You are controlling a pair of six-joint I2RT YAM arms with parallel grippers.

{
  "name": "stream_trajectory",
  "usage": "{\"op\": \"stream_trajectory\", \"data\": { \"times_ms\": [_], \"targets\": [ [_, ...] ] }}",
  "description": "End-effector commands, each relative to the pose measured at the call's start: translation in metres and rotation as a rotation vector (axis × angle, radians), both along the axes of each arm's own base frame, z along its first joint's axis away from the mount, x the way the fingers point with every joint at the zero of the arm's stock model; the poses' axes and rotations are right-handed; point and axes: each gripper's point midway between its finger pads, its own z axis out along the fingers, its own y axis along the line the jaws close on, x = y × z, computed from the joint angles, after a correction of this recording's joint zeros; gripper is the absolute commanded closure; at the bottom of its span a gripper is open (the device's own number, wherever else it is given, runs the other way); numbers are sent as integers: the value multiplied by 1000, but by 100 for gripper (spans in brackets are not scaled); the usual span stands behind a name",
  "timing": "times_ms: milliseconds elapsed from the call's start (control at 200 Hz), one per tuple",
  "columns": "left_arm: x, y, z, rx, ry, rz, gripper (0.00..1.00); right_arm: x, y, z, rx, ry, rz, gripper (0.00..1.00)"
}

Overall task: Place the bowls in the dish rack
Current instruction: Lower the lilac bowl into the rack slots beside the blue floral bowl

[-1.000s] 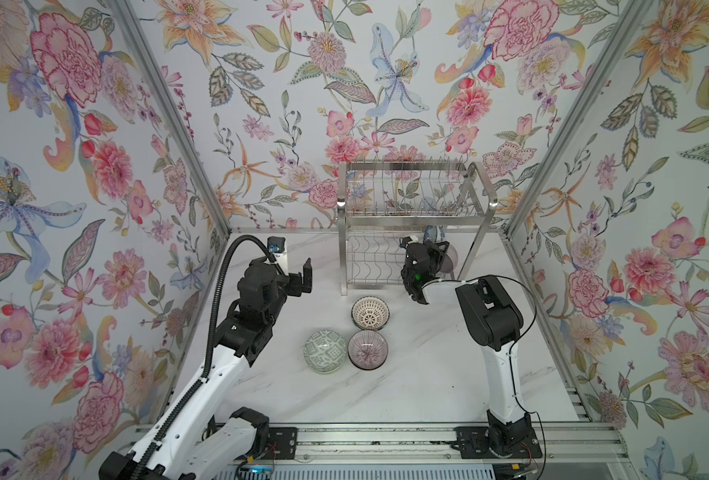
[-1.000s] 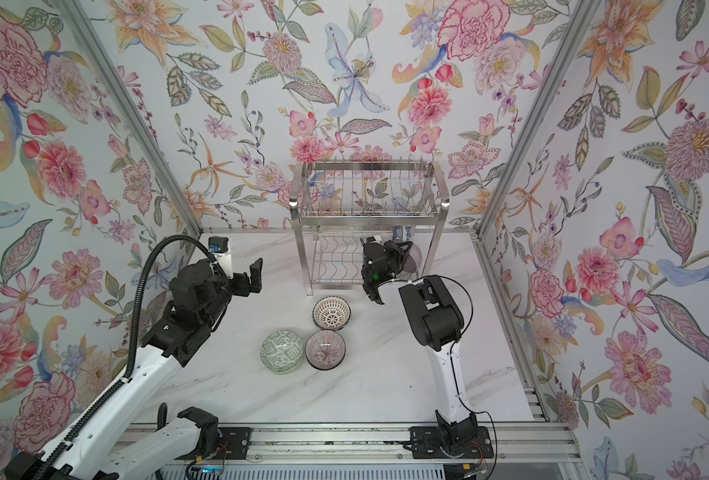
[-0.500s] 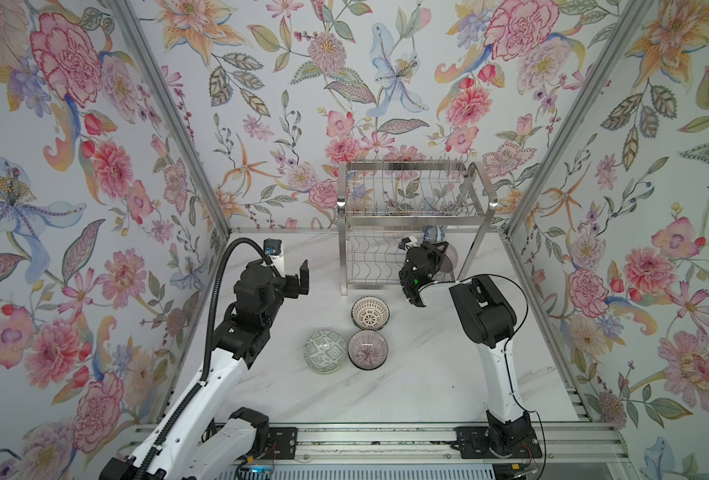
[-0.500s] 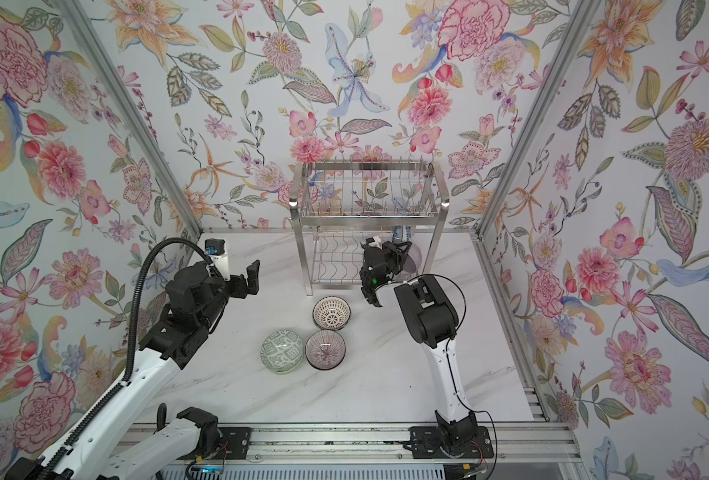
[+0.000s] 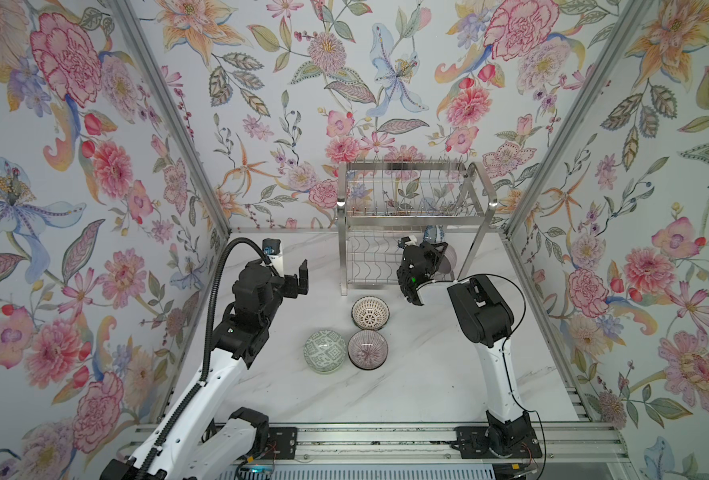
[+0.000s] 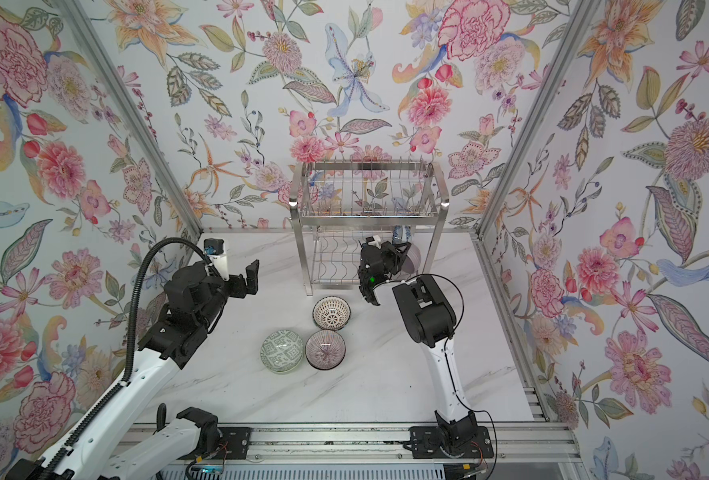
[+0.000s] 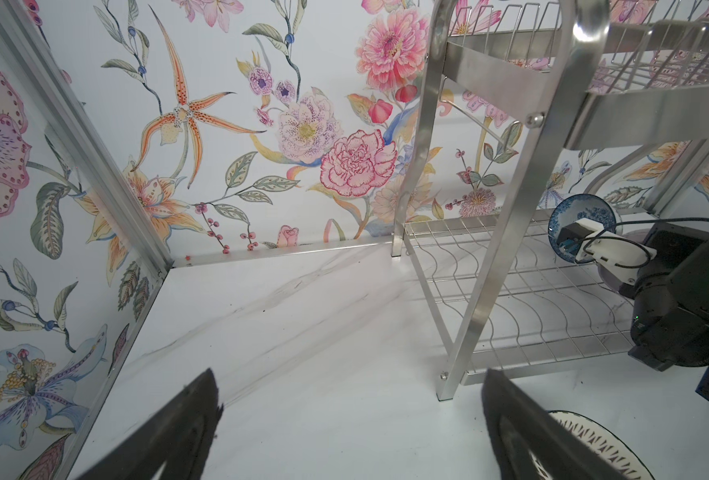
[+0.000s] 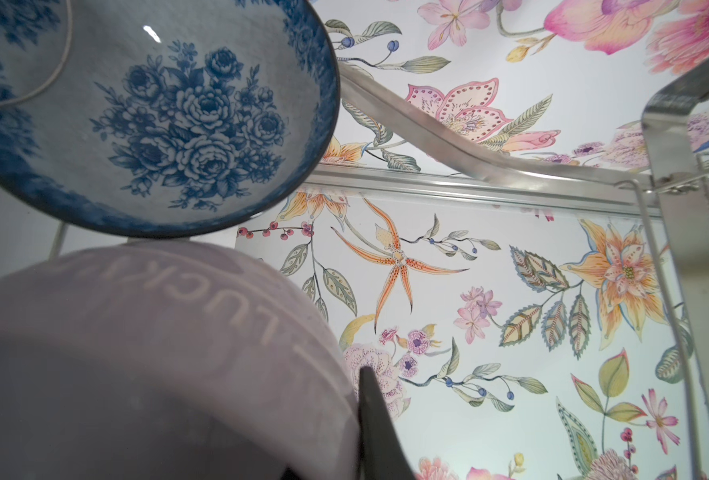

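Top views: rack [image 5: 411,210] sits at the back of the tabletop [image 5: 427,386]. Right arm [image 5: 479,309] reaches into the right end of the lower tier. Right jaws are nearly closed, pinching the lilac bowl [image 5: 449,257] by its wall. The bowl is tipped on edge, I'd say so it can slot between the wavy wires. Blue bowl [image 5: 434,235] is already racked on edge just behind it, same tier. Both top views agree on this. Can't tell if the lilac bowl touches the shelf yet.

Three bowls wait upright, clustered in front of the rack: lattice bowl [image 5: 370,312], grey-green bowl [image 5: 324,351] and purple bowl [image 5: 367,349]. Left arm [image 5: 253,299] hangs left of the rack with left jaws spread full and empty. It's likely parked clear of the right arm and ready for the next pick.

Left wrist: fingers [image 7: 170,432] are wide apart, with only bare tabletop between them. Blue bowl [image 7: 581,214] leans at the far end of the lower shelf [image 7: 511,299]. The right arm hides most of the lilac bowl.

Right wrist: lilac bowl [image 8: 136,353] shows its outer wall up close beside one finger [image 8: 375,424]. The other finger is hidden, presumably inside the rim. Blue bowl [image 8: 157,124] faces the camera just beyond, with little gap. Knocking it on set-down looks like the main risk.
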Motion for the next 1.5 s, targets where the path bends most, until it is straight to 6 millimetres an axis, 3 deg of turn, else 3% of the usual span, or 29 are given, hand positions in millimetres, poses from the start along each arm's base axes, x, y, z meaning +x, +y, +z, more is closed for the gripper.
{"op": "stream_trajectory", "data": {
  "times_ms": [0, 280, 631, 1046, 1481, 1496],
  "targets": [
    [0, 2, 6, -11, -28, 0, 1, 1, 9, -21, 2, 46, 23, 100],
    [0, 4, 5, -13, -26, 2, 0, 2, 10, -30, -11, 69, 27, 100],
    [-1, 5, 6, -18, -35, -1, 1, 3, 2, -24, -66, 69, 26, 100],
    [-4, 11, 11, -38, -61, 5, 1, -8, 12, -46, -93, 118, 32, 100],
    [-8, 14, 14, -45, -72, 7, 1, -10, 23, -48, -81, 109, 42, 92],
    [-8, 14, 14, -45, -72, 8, 1, -10, 24, -48, -82, 111, 44, 88]
  ]
}}
